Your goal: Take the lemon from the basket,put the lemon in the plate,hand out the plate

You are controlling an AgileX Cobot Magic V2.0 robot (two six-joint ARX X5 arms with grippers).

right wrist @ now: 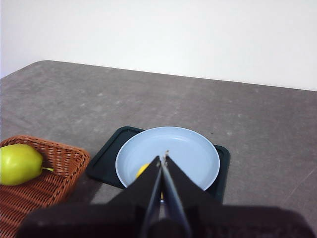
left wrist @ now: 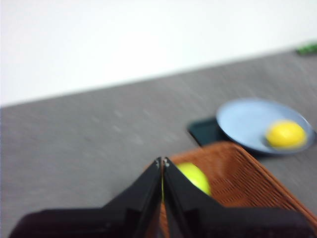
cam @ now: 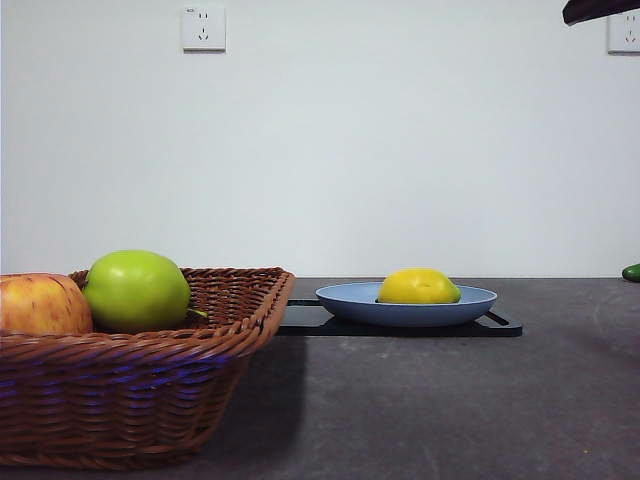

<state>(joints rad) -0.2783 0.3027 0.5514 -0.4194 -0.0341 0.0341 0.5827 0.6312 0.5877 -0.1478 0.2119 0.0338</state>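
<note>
The yellow lemon [cam: 419, 287] lies in the light-blue plate [cam: 345, 297], right of the wicker basket [cam: 130, 400]. In the blurred left wrist view, my left gripper [left wrist: 162, 161] is shut on nothing and hangs high by the basket [left wrist: 237, 173], away from the plate [left wrist: 242, 119] and its lemon [left wrist: 286, 134]. My right gripper [right wrist: 163, 157] is also shut and empty, raised above the plate [right wrist: 188, 148]. Its jaws hide most of the lemon [right wrist: 142, 170]. Only a black arm tip [cam: 600, 9] shows in the front view's top right corner.
A green apple [cam: 136, 290] and a red-yellow apple [cam: 40, 305] lie in the basket. The plate rests on a flat black tray [cam: 500, 326]. A small green object [cam: 631, 272] sits at the far right edge of the grey table.
</note>
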